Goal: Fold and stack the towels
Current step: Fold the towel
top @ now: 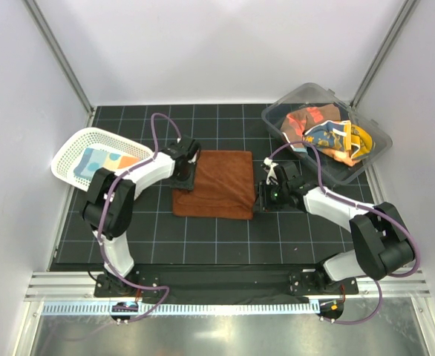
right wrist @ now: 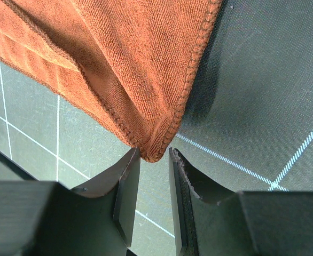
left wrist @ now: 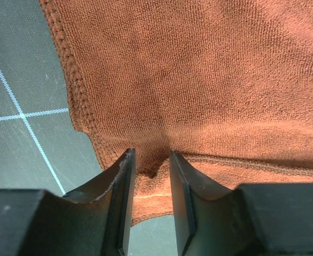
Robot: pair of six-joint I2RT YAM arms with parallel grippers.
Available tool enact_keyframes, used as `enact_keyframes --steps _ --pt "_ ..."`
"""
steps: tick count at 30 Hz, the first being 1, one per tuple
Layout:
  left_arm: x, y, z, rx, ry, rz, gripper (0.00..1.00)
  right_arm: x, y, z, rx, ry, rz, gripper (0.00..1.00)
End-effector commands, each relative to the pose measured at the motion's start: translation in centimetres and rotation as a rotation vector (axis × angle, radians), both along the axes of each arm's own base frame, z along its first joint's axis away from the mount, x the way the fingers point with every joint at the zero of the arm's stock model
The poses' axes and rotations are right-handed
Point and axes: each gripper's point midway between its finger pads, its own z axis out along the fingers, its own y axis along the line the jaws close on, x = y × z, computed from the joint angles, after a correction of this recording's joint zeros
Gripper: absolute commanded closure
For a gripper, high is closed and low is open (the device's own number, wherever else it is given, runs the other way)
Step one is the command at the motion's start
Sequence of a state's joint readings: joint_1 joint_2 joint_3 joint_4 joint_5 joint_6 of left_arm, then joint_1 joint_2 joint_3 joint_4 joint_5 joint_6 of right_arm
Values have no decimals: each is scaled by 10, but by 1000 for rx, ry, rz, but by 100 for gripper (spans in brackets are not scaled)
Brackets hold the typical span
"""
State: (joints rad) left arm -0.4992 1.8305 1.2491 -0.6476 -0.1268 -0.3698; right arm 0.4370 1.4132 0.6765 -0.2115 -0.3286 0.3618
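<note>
**Rust-brown towel (top: 214, 182) lies flat mid-tabletop, a tool at either side**

The rust-brown towel sits at the middle of the black gridded tabletop (top: 225, 241), between the two arms, as a roughly square patch. Along its near edge a second layer shows under the top one, so it lies doubled.

The left tool (left wrist: 151, 154) is down at the towel's left edge. Its two dark fingers (left wrist: 119, 197) stand a narrow gap apart and straddle the hemmed border. The cloth puckers slightly into that gap. Whether the pads actually press it cannot be told from the wrist view.

The right tool (right wrist: 154, 151) is low at the towel's near right corner. Its jaws also stand slightly spread, and the stitched corner tip sits right at the mouth of the gap, between the fingertips. A lower layer of the same cloth runs off to the left beneath the top one. A shadow falls on the tabletop just beside the right hem.

Well apart at the far right, a clear plastic bin (top: 375, 141) holds a heap of crumpled towels (top: 329, 135) in orange, yellow and blue. At the far left a white mesh basket (top: 63, 159) lies tilted beside the left arm, with a folded cloth (top: 102, 162) in blue, pale and orange inside it.
</note>
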Motion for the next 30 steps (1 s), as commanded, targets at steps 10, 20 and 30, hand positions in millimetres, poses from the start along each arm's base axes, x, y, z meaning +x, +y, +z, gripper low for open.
enact_keyframes --steps 10,20,30 --pt "2 0 5 4 -6 -23 86 6 4 15 15 -56 9 65" --pt "-24 7 14 -20 18 -57 100 6 0 16 -1 -55 -5 65" --pt "48 19 107 25 -230 12 50 71 10 76 -33 -186 -40 46"
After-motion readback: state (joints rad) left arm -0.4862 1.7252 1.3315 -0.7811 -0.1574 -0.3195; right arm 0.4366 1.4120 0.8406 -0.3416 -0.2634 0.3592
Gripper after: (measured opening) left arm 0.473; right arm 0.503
